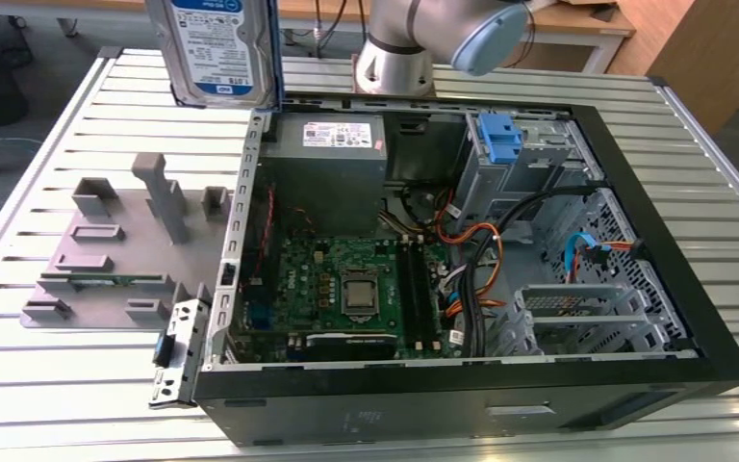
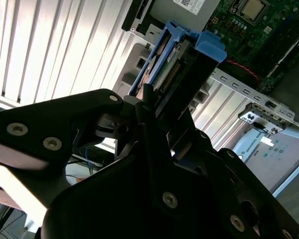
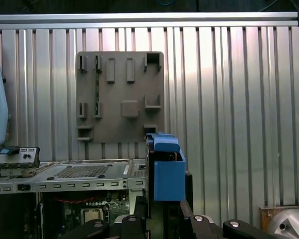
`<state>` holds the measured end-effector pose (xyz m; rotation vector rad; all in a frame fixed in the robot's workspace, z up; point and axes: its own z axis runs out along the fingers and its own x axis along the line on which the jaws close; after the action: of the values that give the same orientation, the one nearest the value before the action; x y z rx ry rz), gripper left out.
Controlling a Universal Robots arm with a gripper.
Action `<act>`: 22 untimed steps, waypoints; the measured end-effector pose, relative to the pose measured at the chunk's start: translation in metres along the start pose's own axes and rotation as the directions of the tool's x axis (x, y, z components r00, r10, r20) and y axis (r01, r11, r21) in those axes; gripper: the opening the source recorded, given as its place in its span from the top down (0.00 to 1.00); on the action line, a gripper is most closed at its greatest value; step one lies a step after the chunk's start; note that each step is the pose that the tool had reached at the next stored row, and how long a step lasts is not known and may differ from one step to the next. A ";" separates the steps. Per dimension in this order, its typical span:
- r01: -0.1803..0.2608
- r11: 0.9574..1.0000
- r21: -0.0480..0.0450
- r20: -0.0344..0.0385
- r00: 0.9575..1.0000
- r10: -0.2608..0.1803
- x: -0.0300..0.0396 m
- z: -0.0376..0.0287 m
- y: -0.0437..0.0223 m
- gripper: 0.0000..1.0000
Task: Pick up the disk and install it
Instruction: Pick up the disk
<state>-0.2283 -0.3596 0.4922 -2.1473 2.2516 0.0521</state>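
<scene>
A ribbed metal worktop [image 1: 36, 404] carries an open computer case [image 1: 472, 414] lying on its side. A grey holder plate [image 1: 93, 262] lies just beside it, at the exterior view's left.

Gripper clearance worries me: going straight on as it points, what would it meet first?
The gripper holds the disk out ahead; that would probably touch the grey fixture plate beside the case wall first, depth unclear.

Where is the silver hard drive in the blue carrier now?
The hard drive, held in the gripper, hangs at the exterior view's top left, above the slatted table beside the open computer case.
</scene>
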 end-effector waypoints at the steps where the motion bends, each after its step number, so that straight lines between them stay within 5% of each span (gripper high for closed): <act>1: 0.000 1.000 0.000 0.000 1.000 0.000 -0.0001 0.0000 -0.0011 0.65; 22: 0.000 1.000 0.000 0.000 1.000 0.000 -0.0013 0.0001 -0.0276 0.65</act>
<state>-0.2007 -0.3596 0.4920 -2.1472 2.2516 0.0522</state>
